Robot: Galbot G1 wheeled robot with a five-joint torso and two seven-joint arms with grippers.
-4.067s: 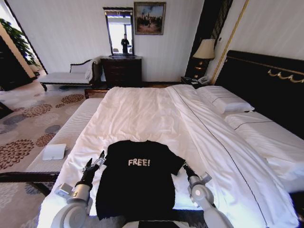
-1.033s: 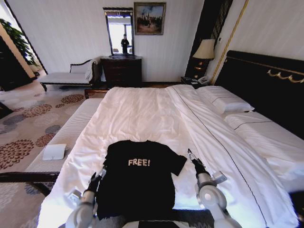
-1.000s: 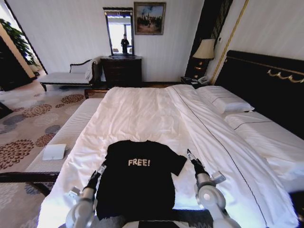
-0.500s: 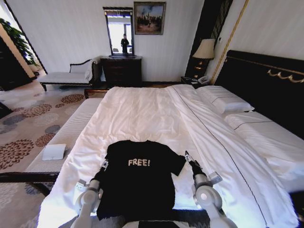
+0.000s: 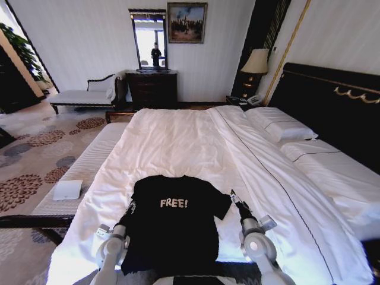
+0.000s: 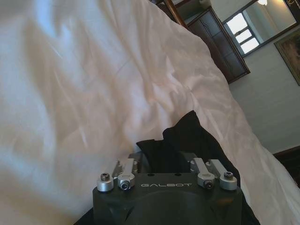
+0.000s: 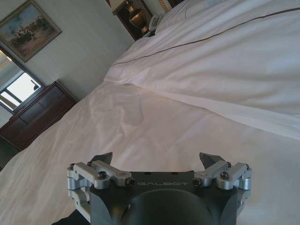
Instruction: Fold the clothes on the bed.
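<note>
My clothes [image 5: 175, 222], a black T-shirt with white "FREE!" lettering, lie flat and face up on the near end of the bed [image 5: 178, 142], hem toward me and collar away. My left gripper [image 5: 129, 209] sits at the shirt's left sleeve edge, right against the cloth; in the left wrist view the dark fabric [image 6: 187, 140] bunches just ahead of the gripper body, but whether the gripper is closed on it or merely resting there I cannot tell. My right gripper [image 5: 235, 199] is just beside the right sleeve, over the white sheet, and its jaws stand spread wide apart with nothing between them, the bare sheet [image 7: 154, 122] lying ahead. The risk I judge from here is uneven hold: if the left side pinches the sleeve together with the sheet beneath, lifting would drag the bedding and wrinkle the shirt. If the right gripper closes where it is now, it could catch only sheet and miss the sleeve, so one side would rise alone and the fold would skew. The soft cotton would also slip from a shallow pinch.
</note>
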